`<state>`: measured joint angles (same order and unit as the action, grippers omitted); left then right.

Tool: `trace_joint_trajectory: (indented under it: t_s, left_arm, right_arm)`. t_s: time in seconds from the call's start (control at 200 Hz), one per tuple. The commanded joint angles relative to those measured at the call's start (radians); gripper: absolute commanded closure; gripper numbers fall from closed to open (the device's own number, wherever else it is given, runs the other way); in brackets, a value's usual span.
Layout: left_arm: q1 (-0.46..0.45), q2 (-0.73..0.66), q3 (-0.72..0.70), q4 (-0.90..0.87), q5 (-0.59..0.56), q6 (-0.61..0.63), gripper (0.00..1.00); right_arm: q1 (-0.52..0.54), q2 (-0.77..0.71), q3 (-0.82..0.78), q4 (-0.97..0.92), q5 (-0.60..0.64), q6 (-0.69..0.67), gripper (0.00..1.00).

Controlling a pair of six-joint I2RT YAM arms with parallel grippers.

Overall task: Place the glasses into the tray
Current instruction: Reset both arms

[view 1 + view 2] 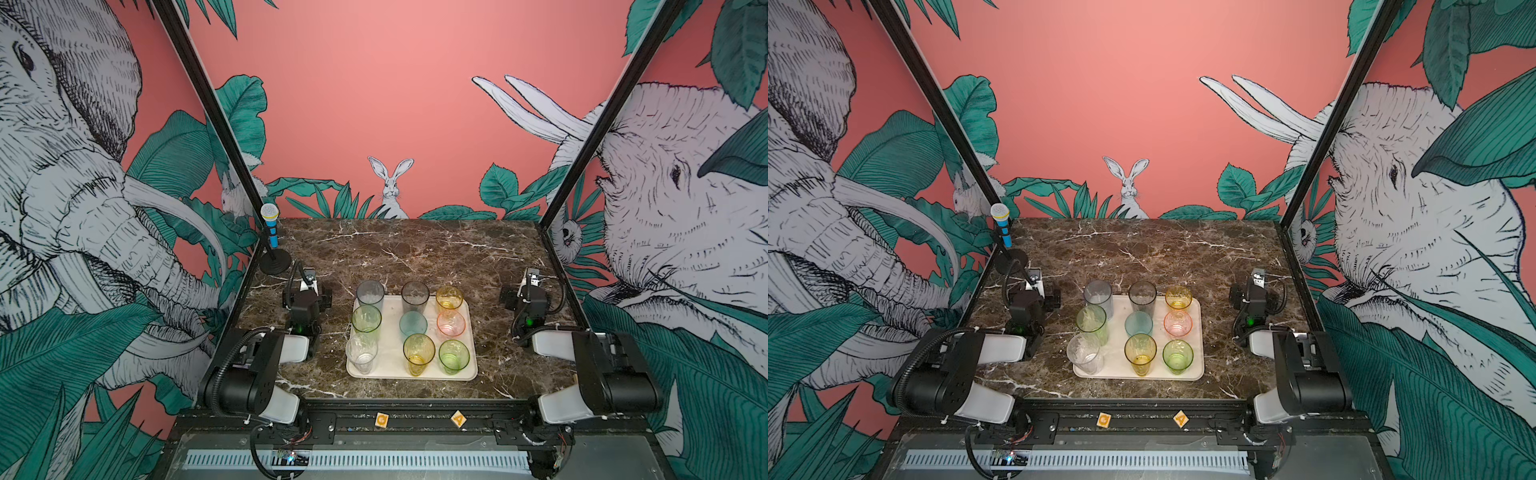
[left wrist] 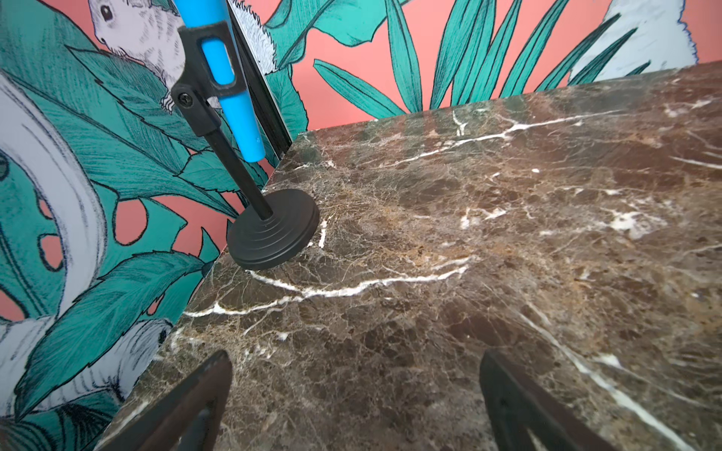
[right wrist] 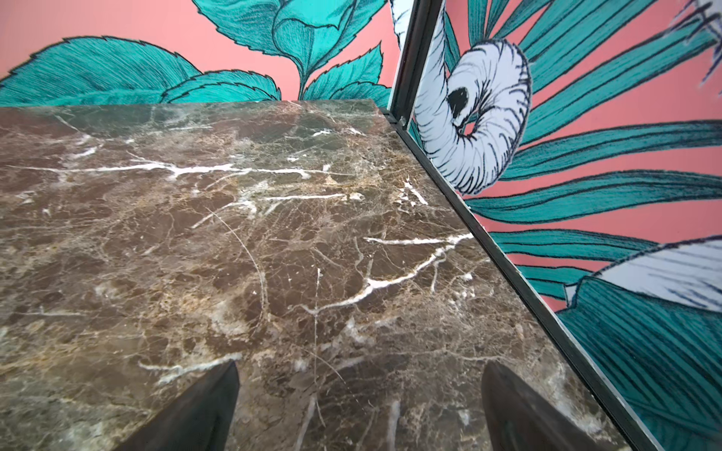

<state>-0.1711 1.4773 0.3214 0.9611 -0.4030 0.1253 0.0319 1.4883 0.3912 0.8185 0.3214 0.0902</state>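
The dark marble tabletop (image 1: pixel 395 249) carries everything, and its far half lies mostly bare. My left arm (image 1: pixel 249 374) and right arm (image 1: pixel 615 374) sit folded low at the near left and near right, each well apart from the tray. My left jaws are apart and hold nothing; the left wrist view shows only bare marble between them. My right jaws are likewise apart and empty, over bare marble near the right edge. The cream tray (image 1: pixel 390 365) lies flat at near centre, between my arms. The glasses (image 1: pixel 413 323) are in it, nine of them upright in three rows of three, and I see none on the tabletop. The grey glass (image 1: pixel 370 293) stands at the tray's far left corner and the clear glass (image 1: pixel 361 353) at its near left corner, both close to the rim. I cannot tell whether the grey one's base sits wholly inside. The blue toy microphone (image 1: pixel 271 226) on its stand at the far left is no part of the job. I judge the placing done. The next move calls for no grasp, at most a gentle nudge of the grey glass inward.
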Motion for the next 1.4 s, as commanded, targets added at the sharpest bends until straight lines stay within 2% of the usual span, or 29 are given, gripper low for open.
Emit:
trace_joint_trajectory:
  t_s: [0.0, 0.08, 0.385, 0.445, 0.5, 0.585, 0.665, 0.725, 0.825, 1.22, 1.396]
  left_arm:
    - [0.004, 0.009, -0.016, 0.066, 0.003, 0.01, 0.01]
    - [0.006, 0.023, -0.019, 0.087, 0.014, 0.017, 0.01]
    - [0.011, 0.027, -0.014, 0.073, 0.045, 0.017, 0.01]
    - [0.02, 0.065, -0.026, 0.117, 0.089, 0.02, 0.01]
    - [0.022, 0.124, -0.025, 0.225, 0.1, 0.049, 0.0]
    - [0.025, 0.064, 0.02, 0.023, 0.129, 0.023, 0.0]
    - [0.046, 0.098, 0.047, 0.038, 0.136, 0.012, 0.0]
    - [0.055, 0.071, 0.063, -0.047, 0.124, -0.014, 0.0]
    - [0.057, 0.088, 0.054, 0.003, 0.123, -0.012, 0.0]
    - [0.059, 0.081, 0.065, -0.034, 0.125, -0.015, 0.0]
    - [0.077, 0.078, 0.073, -0.053, 0.165, -0.024, 0.0]
  right_arm:
    - [0.0, 0.066, -0.048, 0.189, -0.054, -0.04, 0.01]
    - [0.0, 0.047, -0.049, 0.15, -0.041, -0.026, 0.01]
    - [0.0, 0.058, -0.064, 0.207, -0.029, -0.029, 0.01]
    - [0.0, 0.058, -0.06, 0.2, -0.029, -0.028, 0.01]
    - [0.0, 0.056, -0.058, 0.191, -0.029, -0.027, 0.01]
    - [0.0, 0.056, -0.053, 0.185, -0.041, -0.031, 0.01]
    - [0.0, 0.058, -0.036, 0.154, -0.063, -0.039, 0.01]
    - [0.0, 0.058, -0.031, 0.15, -0.085, -0.048, 0.01]
    - [0.0, 0.058, -0.027, 0.139, -0.102, -0.055, 0.01]
    - [0.0, 0.058, -0.025, 0.138, -0.104, -0.056, 0.01]
    - [0.0, 0.059, -0.025, 0.138, -0.103, -0.056, 0.01]
